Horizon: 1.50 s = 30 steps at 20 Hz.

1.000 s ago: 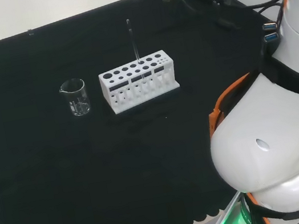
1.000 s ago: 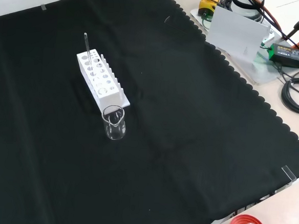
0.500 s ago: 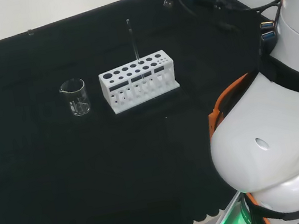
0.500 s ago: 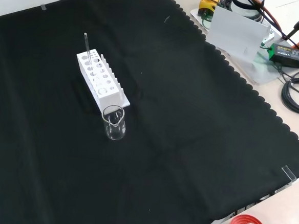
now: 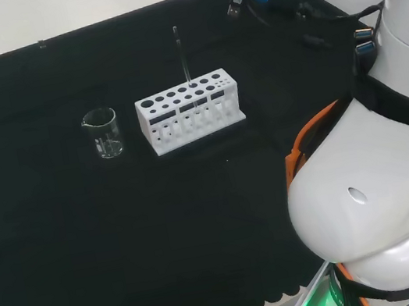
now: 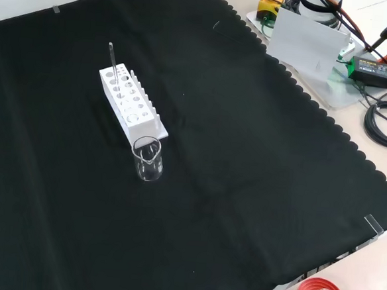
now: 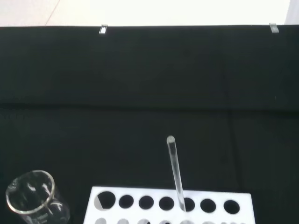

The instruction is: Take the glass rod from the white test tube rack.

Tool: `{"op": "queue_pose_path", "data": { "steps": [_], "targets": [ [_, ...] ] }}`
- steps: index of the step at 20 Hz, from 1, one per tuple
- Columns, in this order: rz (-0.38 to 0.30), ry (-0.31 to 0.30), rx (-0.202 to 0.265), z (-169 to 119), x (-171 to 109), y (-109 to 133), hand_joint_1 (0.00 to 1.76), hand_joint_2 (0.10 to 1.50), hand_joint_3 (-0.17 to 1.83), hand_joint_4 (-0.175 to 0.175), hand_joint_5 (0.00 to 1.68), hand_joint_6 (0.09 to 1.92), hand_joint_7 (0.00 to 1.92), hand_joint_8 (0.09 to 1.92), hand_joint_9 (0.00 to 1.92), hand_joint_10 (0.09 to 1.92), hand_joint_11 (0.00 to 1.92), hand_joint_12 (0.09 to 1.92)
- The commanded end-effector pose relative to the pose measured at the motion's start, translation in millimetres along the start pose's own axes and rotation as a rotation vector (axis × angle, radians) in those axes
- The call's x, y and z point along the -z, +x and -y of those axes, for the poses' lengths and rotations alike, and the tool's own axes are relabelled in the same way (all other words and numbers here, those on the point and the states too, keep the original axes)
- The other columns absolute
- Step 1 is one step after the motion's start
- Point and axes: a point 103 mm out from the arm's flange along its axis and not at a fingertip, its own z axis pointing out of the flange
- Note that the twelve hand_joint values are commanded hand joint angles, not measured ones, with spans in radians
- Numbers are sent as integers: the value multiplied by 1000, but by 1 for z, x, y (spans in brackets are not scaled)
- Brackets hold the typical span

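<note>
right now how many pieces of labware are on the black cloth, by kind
glass rod: 1, upright in the rack
white test tube rack: 1
glass beaker: 1, beside the rack
total: 3

Even, bright overhead light — black cloth [image 6: 246,155] swallows shadows.

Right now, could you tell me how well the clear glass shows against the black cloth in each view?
Head view: the glass rod is a thin pale line, the beaker shows by bright rim highlights. Front view: the rod is faint above the white test tube rack. Wrist view: the rod is clearest.
</note>
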Motion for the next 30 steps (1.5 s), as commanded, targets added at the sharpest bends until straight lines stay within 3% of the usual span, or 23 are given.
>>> {"op": "queue_pose_path", "data": {
  "steps": [1, 6, 9, 30],
  "targets": [
    [11, 13, -15, -8, -13, -4, 596, 826, 514, -8, 364, 87, 280, 826, 423, 943, 187, 1505],
    [12, 28, -23, -15, -25, -6, 593, 827, 514, -8, 368, 87, 290, 829, 428, 943, 190, 1504],
    [39, 50, -34, -15, -24, 5, 592, 829, 515, -9, 370, 87, 296, 831, 433, 943, 192, 1504],
    [30, 99, 6, -20, -82, -3, 586, 833, 515, -12, 376, 87, 324, 838, 459, 936, 219, 1495]
  ]
}}
